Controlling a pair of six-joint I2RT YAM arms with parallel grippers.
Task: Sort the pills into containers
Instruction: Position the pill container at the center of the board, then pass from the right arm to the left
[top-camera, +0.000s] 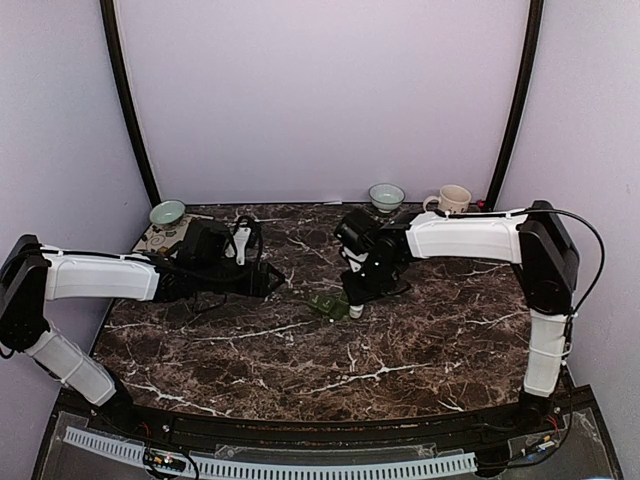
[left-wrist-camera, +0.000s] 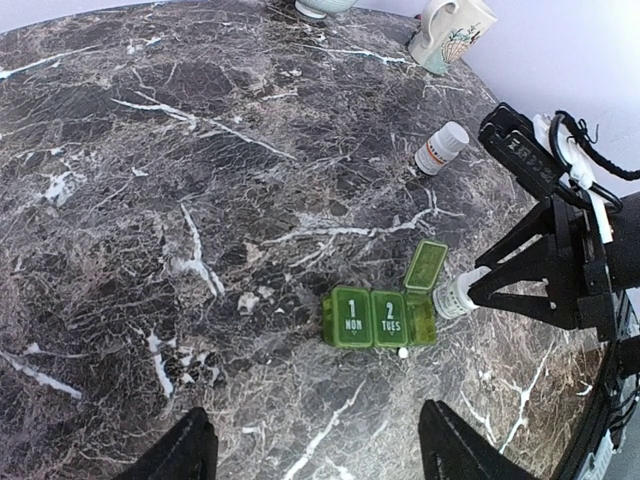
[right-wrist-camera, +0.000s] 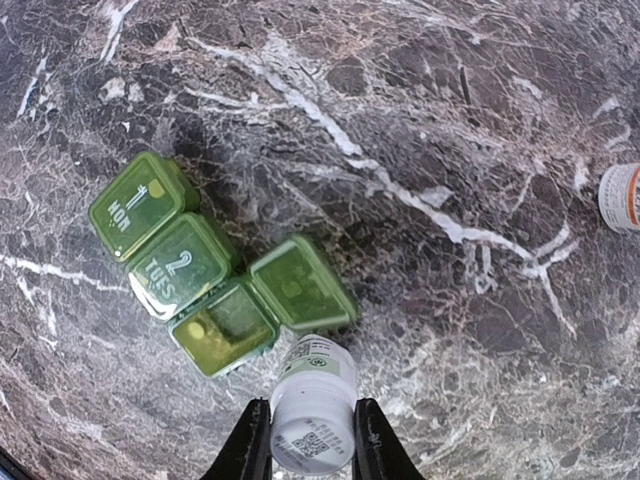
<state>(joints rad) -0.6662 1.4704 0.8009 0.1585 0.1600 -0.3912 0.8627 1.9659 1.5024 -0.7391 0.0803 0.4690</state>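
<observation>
1. Marble, dark brown with white veins, forms the worktop (top-camera: 300, 350). Pale lilac walls (top-camera: 320, 100) close it in, and black poles (top-camera: 128, 110) rise at the back corners.
2. At the far edge stand a green bowl (top-camera: 167, 213) in the left corner, a second bowl (top-camera: 386, 196) near the middle and a mug (top-camera: 455, 199) beside it.
3. A green pill organiser (left-wrist-camera: 375, 318) lies near the centre. Its compartments marked 1 MON and 2 TUES are closed, and the third has its lid flipped up.
4. The right gripper (right-wrist-camera: 312, 440) is clamped on a white pill bottle (right-wrist-camera: 312, 400), which is tipped with its end at the open compartment.
5. A loose white pill (left-wrist-camera: 403, 352) lies on the marble just beside the organiser. A spare bottle (left-wrist-camera: 441, 147) stands upright farther back.
6. The left gripper (left-wrist-camera: 315, 420) hovers with its fingers apart and holds nothing.
</observation>
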